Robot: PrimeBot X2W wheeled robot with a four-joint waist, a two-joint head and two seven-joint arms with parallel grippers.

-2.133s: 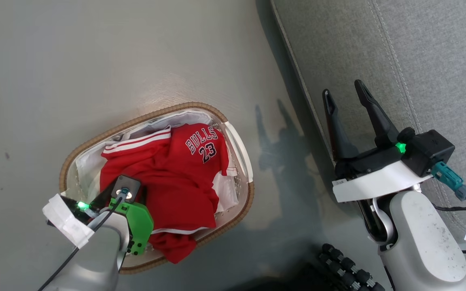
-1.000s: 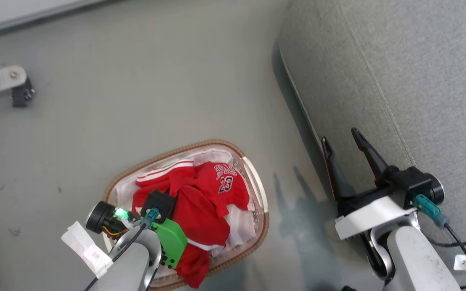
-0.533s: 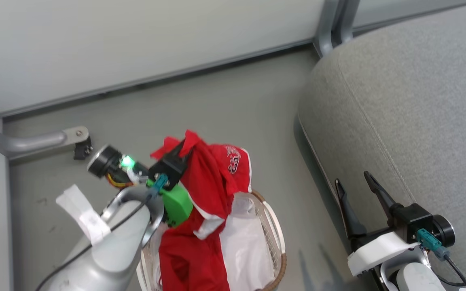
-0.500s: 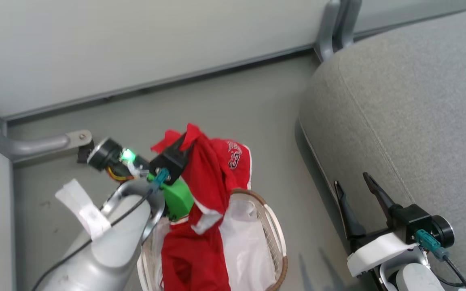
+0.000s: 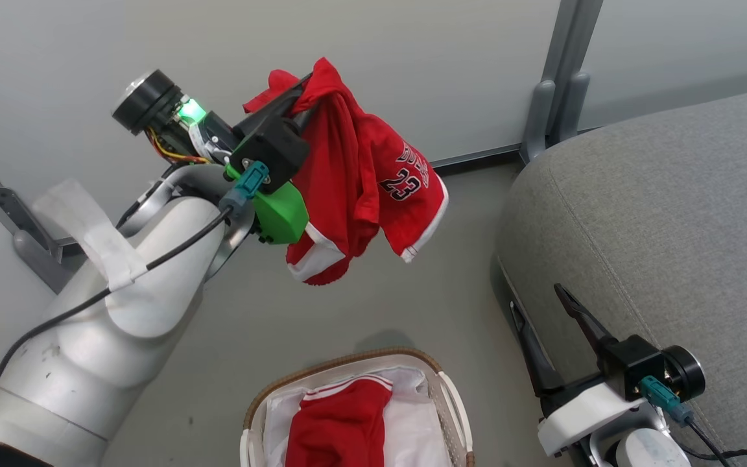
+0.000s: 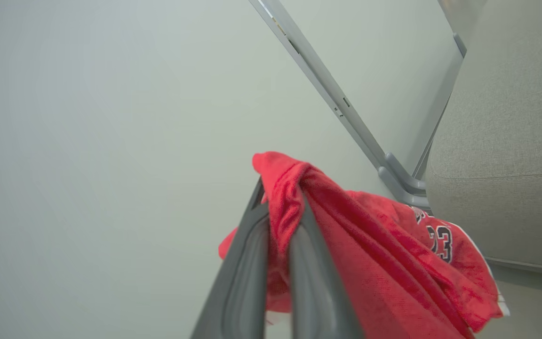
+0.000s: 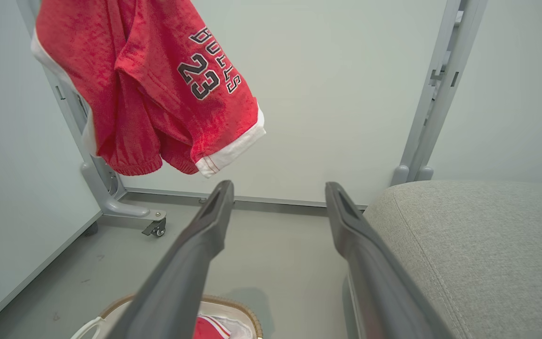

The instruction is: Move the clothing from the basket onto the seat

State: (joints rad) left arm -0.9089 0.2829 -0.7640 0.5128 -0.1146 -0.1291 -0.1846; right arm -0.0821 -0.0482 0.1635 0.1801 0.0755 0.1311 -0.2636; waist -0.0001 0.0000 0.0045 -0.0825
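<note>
The red garment is matt, coarse-knit, slightly fuzzy cloth with smoother white trim. The seat is matt grey woven fabric with stitched seams. The basket is off-white open mesh with a brown woven rim and loose white cloth inside. The fingers of the left gripper look like matt dark grey plastic. The floor is smooth and faintly shiny.

Count: 2 red garments, the garment marked 23 upper centre and the second garment bottom centre. 1 basket. Some white cloth in the basket. 1 grey seat, right side. 2 grippers: left gripper, right gripper.
</note>
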